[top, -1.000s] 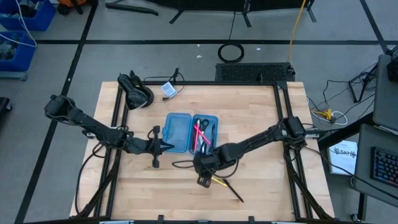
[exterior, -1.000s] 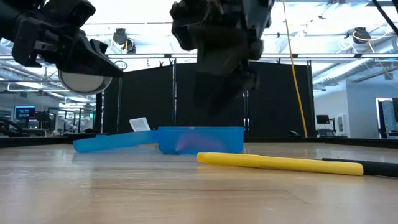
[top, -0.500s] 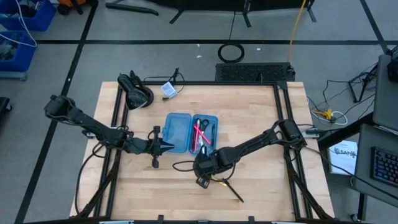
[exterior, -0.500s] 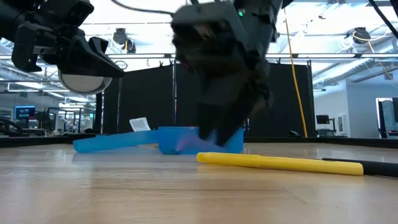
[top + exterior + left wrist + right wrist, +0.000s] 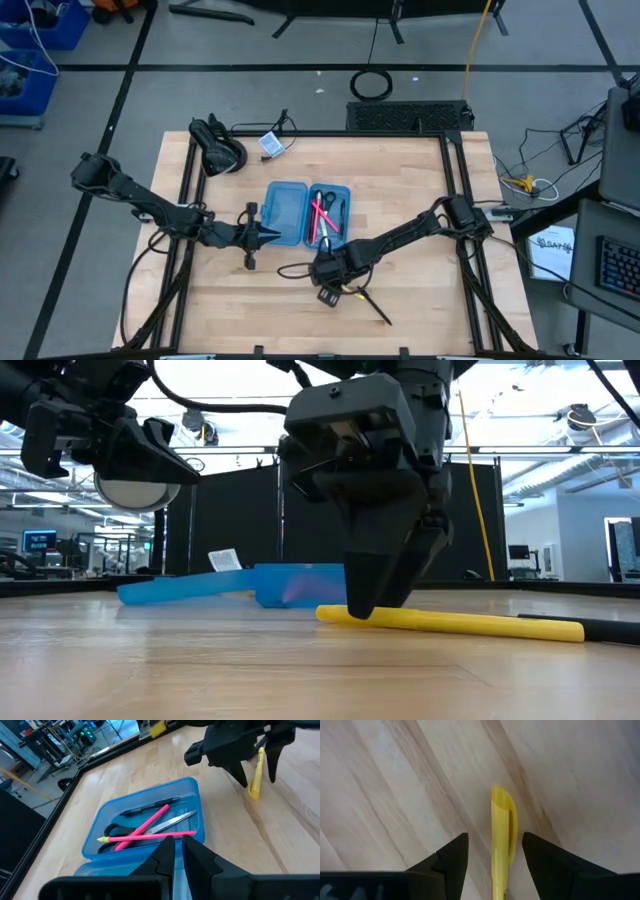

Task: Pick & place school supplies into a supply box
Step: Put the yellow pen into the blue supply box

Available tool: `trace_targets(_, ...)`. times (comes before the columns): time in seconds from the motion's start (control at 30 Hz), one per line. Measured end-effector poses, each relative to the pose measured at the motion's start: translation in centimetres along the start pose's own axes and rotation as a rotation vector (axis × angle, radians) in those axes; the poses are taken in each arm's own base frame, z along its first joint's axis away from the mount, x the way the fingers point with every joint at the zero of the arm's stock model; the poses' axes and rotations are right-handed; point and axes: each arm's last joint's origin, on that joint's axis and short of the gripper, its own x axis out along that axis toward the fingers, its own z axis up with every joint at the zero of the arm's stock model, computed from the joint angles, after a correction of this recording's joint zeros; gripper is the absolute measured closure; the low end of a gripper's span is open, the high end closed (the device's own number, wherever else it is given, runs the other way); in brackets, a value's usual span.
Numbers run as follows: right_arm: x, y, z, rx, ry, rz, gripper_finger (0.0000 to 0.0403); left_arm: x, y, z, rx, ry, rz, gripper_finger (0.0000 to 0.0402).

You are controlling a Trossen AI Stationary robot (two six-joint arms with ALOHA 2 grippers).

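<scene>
Straddling the capped end of a slim yellow plastic pen [image 5: 503, 840], the right gripper [image 5: 495, 857] stands with its two dark fingers spread wide, one on each side of the barrel and not yet pressing it; in the low view the fingertips reach down to the pale wooden table [image 5: 420, 200] right at that pen's end. The yellow pen lies flat on the wood, just in front of the translucent blue plastic hinged supply box [image 5: 303, 213] as seen from above, with a thin black pen [image 5: 376, 310] lying close by it. Inside the box's open half rest two pink pens [image 5: 145, 831], a black pen [image 5: 149, 807] and small black-handled silver scissors [image 5: 150, 827]. The left gripper [image 5: 178, 851] hovers just beside the box's other half, fingers nearly together and holding nothing. The step in hand appears to be the pick of the yellow pen. The next move would call for closing squarely across the barrel, lifting clear of the table, then carrying it over the box's filled half and letting go low so it settles alongside the others.
</scene>
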Motion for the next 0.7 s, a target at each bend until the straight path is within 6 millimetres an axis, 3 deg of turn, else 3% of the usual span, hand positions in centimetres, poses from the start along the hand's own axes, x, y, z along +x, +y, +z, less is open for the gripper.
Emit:
trace_targets(0.17,1.6,-0.5,-0.3,-0.045,0.052,-0.032,0.0225,0.0,0.0,0.0,-0.001,0.0,0.0,0.036)
trace_targets(0.4,3.7,-1.5,-1.0,-0.083,0.118,-0.158,0.0282,0.0,0.0,0.0,0.002,0.0,0.0,0.036)
trace_targets(0.7,3.9,-1.4,-1.3,-0.108,0.064,-0.223,0.0341,0.0,0.0,0.0,0.001,0.001,0.0,0.036)
